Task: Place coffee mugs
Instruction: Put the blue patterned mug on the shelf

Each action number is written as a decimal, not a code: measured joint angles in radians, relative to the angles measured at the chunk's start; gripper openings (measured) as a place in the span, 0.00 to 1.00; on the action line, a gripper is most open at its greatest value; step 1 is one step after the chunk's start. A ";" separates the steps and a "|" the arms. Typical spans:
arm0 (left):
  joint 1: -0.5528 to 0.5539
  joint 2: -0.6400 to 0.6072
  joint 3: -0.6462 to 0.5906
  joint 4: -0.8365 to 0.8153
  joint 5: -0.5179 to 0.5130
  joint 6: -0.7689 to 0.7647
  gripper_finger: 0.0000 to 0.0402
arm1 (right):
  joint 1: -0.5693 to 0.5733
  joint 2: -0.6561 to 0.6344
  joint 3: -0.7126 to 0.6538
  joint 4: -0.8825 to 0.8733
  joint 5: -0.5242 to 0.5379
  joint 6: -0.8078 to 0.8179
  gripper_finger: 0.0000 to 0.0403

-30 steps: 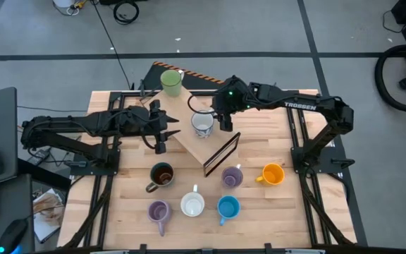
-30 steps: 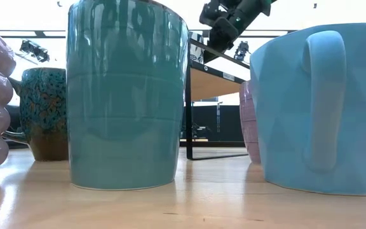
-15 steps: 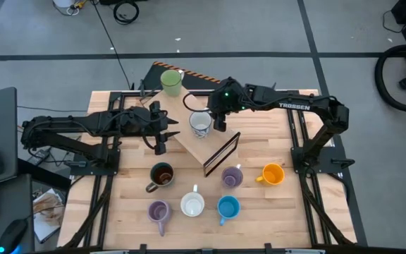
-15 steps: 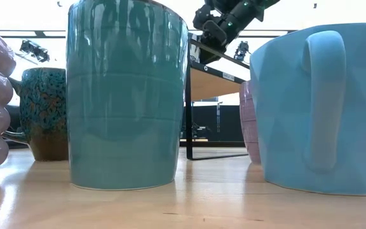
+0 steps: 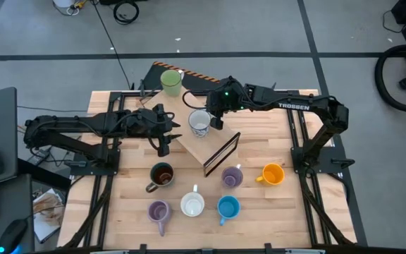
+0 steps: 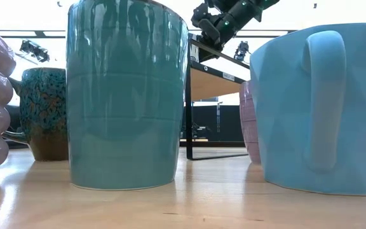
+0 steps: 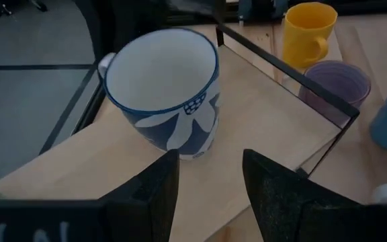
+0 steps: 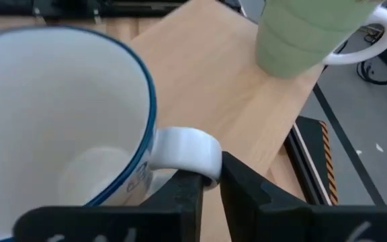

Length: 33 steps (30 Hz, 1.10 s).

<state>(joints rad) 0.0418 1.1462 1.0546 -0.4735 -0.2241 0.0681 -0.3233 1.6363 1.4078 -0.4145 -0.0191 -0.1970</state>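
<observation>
The white coffee mug with a dark blue pattern point(image 5: 200, 123) stands upright on its base on a raised wooden board point(image 5: 189, 144). My right gripper point(image 5: 217, 121) is at its right side, shut on its handle. A green coffee mug point(image 5: 170, 81) stands at the board's far end. My left gripper point(image 5: 166, 135) hovers open at the board's left side, pointing at the patterned mug point(image 7: 163, 94) without touching it. Several more coffee mugs stand on the table nearer the front. My right gripper pinches the patterned mug's white handle point(image 8: 188, 153) between its two fingers point(image 8: 247, 191). The fingers come from above and from the table's right, slanting down. The mug stands upright with its base on the board.
In front of the board stand a dark brown mug point(image 5: 161, 175), a lavender mug point(image 5: 232, 176) and an orange mug point(image 5: 272, 173). Nearer still are a second lavender mug point(image 5: 158, 211), a white one point(image 5: 192, 205) and a blue one point(image 5: 228, 207). The board rests on a black frame point(image 5: 222, 153).
My right gripper has moved toward the table's left edge, onto the patterned mug's handle, and has shut on it. The mug has stayed in its place on the board. My left gripper has shifted slightly toward the board.
</observation>
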 joint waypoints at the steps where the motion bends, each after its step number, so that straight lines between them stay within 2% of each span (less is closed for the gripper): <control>1: 0.000 0.003 0.000 0.002 0.000 0.000 0.43 | 0.000 0.000 0.000 0.008 0.000 0.007 0.11; 10: 0.000 0.006 0.000 0.003 0.000 0.001 0.43 | -0.019 0.000 0.000 0.048 0.044 0.062 0.10; 16: 0.000 0.006 0.000 0.004 -0.010 0.004 0.43 | -0.058 0.028 0.000 0.090 -0.005 0.088 0.10; 33: 0.000 -0.036 -0.001 -0.057 -0.323 -0.005 0.43 | -0.133 0.132 0.000 0.331 0.003 0.207 0.10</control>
<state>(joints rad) 0.0418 1.1101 1.0532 -0.5310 -0.5474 0.0628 -0.4565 1.7680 1.4078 -0.0838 -0.0163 0.0101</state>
